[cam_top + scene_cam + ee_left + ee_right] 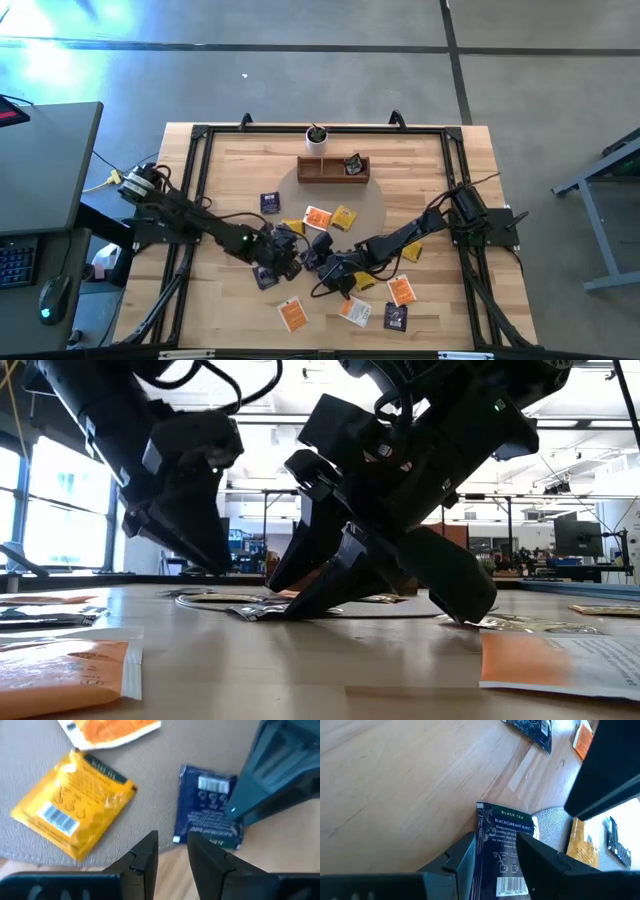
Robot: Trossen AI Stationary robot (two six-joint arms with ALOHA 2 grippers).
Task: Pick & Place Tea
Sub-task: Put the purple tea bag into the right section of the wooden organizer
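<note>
While both arms crowd the middle of the counter [430, 160], I judge this job barely begun: the wooden tray [333, 170] at twelve o'clock seems to hold one dark sachet, and the rest of the tea lies loose around the centre and toward six o'clock.

My right gripper [495, 851] sits low with its fingers parted either side of a dark purple sachet [506, 845]. They straddle it but have not closed, so I count nothing as held.

My left gripper [172, 852] hovers just beside, at nine o'clock of the right one, fingers a narrow gap apart and empty. Beyond them lie a blue sachet [209, 807] and a yellow sachet [70, 805], both flat on a round grey mat.

From above I get the spread: orange sachets [292, 314] near six o'clock, the plant pot [317, 136] behind the tray, but the grippers blur into one dark knot. Only the wrist views separate the fingers from the packets. The table-level view confirms only the right gripper is right down at the surface.
</note>
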